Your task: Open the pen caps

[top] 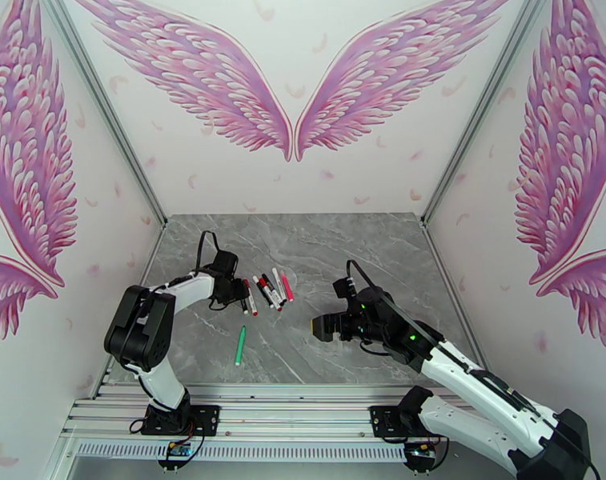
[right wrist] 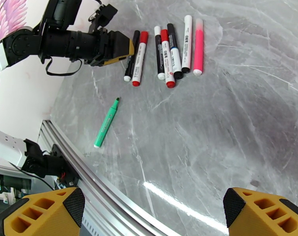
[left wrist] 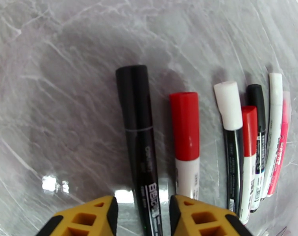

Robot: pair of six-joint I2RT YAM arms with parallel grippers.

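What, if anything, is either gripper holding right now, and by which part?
Nothing is held. The left gripper straddles the black pen at its printed barrel, with gaps on both sides; the right gripper hangs open above the table.

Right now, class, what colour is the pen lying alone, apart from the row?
The lone pen is green, clearest in the right wrist view.

Grey marble-patterned tabletop, pink wing murals on white walls, aluminium rail

We see a grey table veined white, pink-purple wings on white walls, a green pen left of centre, a black pen beside a red cap, and yellow fingertips at the bottom edge.
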